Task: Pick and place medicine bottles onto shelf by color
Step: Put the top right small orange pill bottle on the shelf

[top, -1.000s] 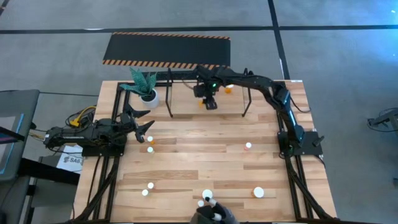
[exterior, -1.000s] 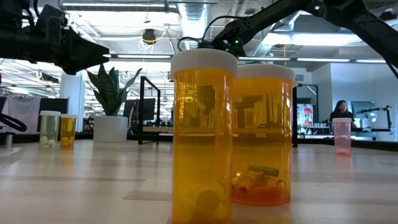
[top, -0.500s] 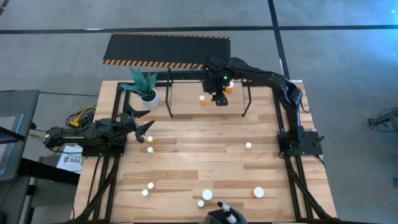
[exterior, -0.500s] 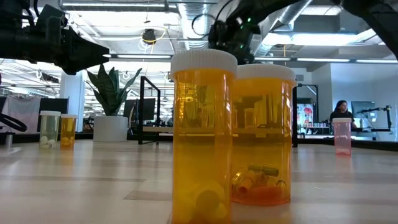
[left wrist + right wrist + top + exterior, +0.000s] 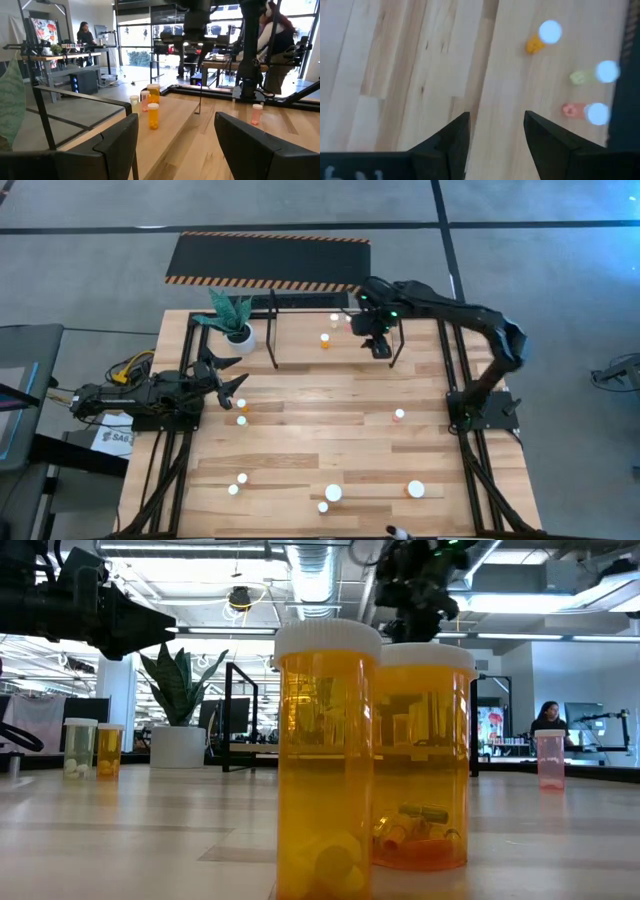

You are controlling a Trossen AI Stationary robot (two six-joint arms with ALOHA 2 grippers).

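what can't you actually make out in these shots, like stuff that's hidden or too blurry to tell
- High view: the bottles on the shelf, like the orange one, are too small to read contents or labels.
- Low view: two big orange bottles block the table's middle; the right arm is cut by the top edge.
- Right wrist view: three bottles are blurred.
- Left wrist view: the left pincer hides the table just ahead.

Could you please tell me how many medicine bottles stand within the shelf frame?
4. A small orange bottle stands in front; behind it are a pale bottle, a pink bottle and a larger orange bottle, which the right arm hides from above.
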